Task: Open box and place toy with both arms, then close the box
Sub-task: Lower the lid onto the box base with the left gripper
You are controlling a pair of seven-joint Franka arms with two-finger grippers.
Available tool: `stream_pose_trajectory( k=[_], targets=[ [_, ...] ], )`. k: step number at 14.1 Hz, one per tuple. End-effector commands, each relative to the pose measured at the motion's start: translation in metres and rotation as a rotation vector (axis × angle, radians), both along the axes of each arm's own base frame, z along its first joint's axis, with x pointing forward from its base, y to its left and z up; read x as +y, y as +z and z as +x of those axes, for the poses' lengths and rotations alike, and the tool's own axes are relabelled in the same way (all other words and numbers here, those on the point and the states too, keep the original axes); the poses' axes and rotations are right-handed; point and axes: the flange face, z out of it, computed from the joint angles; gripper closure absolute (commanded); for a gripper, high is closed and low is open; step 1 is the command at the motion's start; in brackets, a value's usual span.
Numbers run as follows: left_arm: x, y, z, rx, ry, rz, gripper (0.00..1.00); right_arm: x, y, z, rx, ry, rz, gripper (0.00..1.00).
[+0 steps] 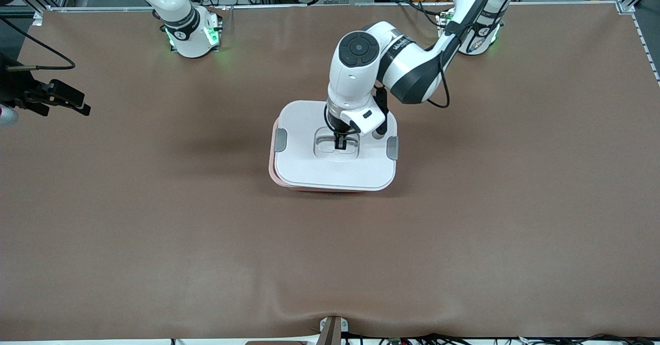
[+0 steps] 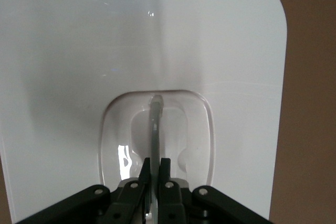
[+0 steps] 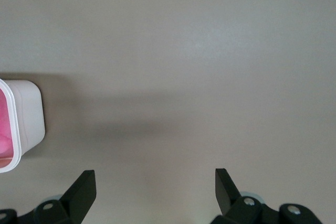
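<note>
Gripping the lid's clear handle [image 2: 155,129], the left tool [image 1: 341,145] was clamped shut on it — box [image 1: 335,169] mid-surface. Align, lower evenly. Right tool [image 3: 155,182] waited, spread wide, empty, over bare surface.

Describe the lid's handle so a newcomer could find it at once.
Start at the brown table and find the box at its middle, under a white lid. At the lid's centre lies a sunken rounded hollow; the handle is the thin clear bar across it, pinched by the left gripper. Unlike the grey side clips, it is see-through and recessed.
</note>
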Motion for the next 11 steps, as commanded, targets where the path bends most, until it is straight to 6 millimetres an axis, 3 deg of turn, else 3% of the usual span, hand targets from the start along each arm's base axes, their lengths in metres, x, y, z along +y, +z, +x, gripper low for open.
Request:
stream_pose_trajectory(
  k=[1, 7, 11],
  targets=[
    [-0.007, 0.003, 0.003, -0.032, 0.008, -0.004, 1.00, 0.001, 0.013, -0.008, -0.004, -0.016, -0.018, 0.00],
    [-0.028, -0.021, -0.013, -0.062, 0.014, 0.031, 1.00, 0.006, 0.035, -0.007, -0.034, 0.004, -0.058, 0.00],
    [-0.029, -0.021, -0.013, -0.066, 0.012, 0.029, 1.00, 0.013, 0.030, -0.008, 0.013, 0.015, -0.056, 0.00]
  ],
)
